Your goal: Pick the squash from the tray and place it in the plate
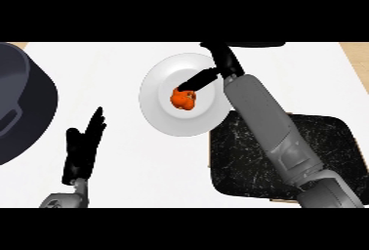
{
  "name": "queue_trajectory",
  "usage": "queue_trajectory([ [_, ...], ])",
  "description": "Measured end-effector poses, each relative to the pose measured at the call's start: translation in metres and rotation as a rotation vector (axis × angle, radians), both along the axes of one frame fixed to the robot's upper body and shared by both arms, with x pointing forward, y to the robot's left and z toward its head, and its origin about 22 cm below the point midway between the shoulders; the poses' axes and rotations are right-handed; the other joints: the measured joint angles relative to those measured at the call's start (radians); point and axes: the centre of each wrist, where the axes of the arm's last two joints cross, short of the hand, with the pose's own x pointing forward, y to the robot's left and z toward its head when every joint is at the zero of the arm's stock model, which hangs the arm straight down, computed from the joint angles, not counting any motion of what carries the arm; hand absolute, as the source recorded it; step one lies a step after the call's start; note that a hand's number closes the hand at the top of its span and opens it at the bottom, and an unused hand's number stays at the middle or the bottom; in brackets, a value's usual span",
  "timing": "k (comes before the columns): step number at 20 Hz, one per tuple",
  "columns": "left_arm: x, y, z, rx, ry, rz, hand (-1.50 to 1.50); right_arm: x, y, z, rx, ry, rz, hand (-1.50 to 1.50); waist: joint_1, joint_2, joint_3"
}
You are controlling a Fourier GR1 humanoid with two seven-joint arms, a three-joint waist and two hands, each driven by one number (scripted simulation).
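Observation:
An orange squash (184, 99) lies on the white plate (162, 114) at the counter's middle back. My right hand (216, 68) hangs over the plate's right side, its fingers relaxed; one dark finger (199, 79) stretches down to the squash's top edge and seems to touch it. My right forearm crosses the black speckled tray (238, 166) at the lower right, which shows nothing on its visible part. My left hand (81, 146) rests open at the lower left, fingers pointing up, well away from the plate.
A large dark pot (22, 102) fills the left edge of the view. The white counter ends at a wooden strip (357, 53) at the upper right. Bare counter lies between the left hand and the plate.

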Motion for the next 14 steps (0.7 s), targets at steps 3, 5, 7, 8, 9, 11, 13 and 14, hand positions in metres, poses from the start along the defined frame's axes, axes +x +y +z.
queue_trajectory([
  [3,-0.001,0.007,0.003,0.003,-0.002,0.003,0.00,-0.002,-0.007,-0.010,0.075,0.019,0.010,-1.50,-0.001,-0.002,0.000],
  [5,-0.001,0.007,-0.001,0.003,-0.006,0.003,0.00,-0.002,-0.013,-0.018,0.106,0.020,0.022,-1.50,0.000,-0.001,-0.001],
  [7,-0.004,0.006,0.002,-0.001,-0.001,0.006,0.00,-0.004,-0.019,-0.022,0.128,0.017,0.043,-1.50,-0.004,-0.004,-0.001],
  [8,-0.003,0.004,0.005,0.003,-0.002,0.004,0.00,-0.005,-0.019,-0.026,0.138,0.014,0.051,-1.50,-0.003,-0.004,-0.001],
  [9,-0.003,0.010,0.003,0.001,0.001,0.007,0.00,-0.005,-0.024,-0.028,0.145,0.010,0.063,-1.50,-0.003,-0.004,-0.001],
  [11,0.001,0.007,0.002,0.000,-0.002,0.003,0.00,-0.006,-0.025,-0.032,0.157,-0.005,0.077,-1.50,-0.003,-0.003,-0.001],
  [13,0.001,0.007,-0.001,0.001,-0.006,0.003,0.00,-0.008,-0.025,-0.037,0.161,-0.011,0.090,-1.50,-0.004,-0.004,-0.001],
  [14,-0.001,0.004,0.003,0.000,-0.005,0.001,0.00,-0.009,-0.023,-0.038,0.159,-0.014,0.088,-1.50,-0.003,-0.004,-0.001],
])
